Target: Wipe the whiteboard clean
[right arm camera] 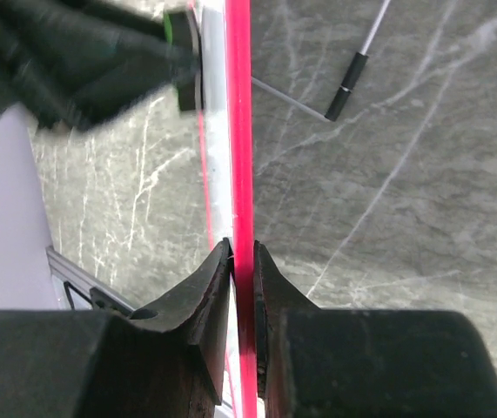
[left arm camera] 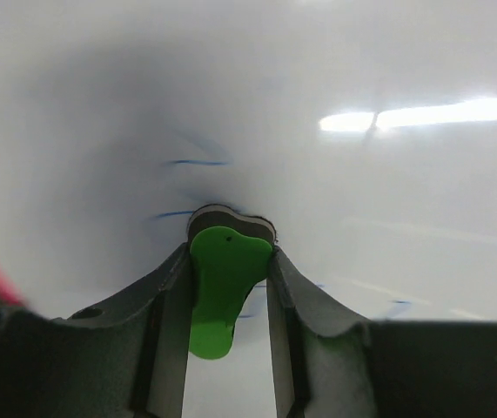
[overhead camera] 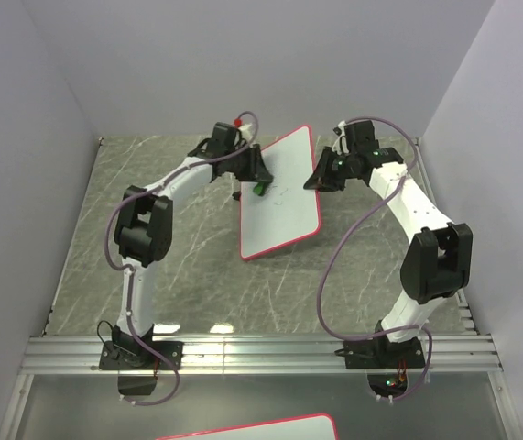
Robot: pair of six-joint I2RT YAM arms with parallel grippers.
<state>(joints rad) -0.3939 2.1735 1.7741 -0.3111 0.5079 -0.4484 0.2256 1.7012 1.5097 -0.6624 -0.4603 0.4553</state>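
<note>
The whiteboard (overhead camera: pixel 279 197), white with a thin red rim, is held tilted above the marble table between both arms. Faint blue strokes (left arm camera: pixel 198 163) remain on its surface (left arm camera: pixel 361 200). My left gripper (overhead camera: pixel 256 186) is shut on the green eraser (left arm camera: pixel 222 283), whose dark pad presses against the board near its left edge. My right gripper (overhead camera: pixel 314 181) is shut on the board's right rim; in the right wrist view the red rim (right arm camera: pixel 239 131) runs straight between the jaws of that gripper (right arm camera: pixel 243 258). The eraser's green edge (right arm camera: pixel 169 26) shows beyond the board there.
A thin black-tipped rod (right arm camera: pixel 344 87) lies on the grey marble table (overhead camera: pixel 188 266) beyond the board. White walls close in the table on three sides. An aluminium rail (overhead camera: pixel 261 348) carries both arm bases. A second red-rimmed board edge (overhead camera: pixel 252 429) shows at the bottom.
</note>
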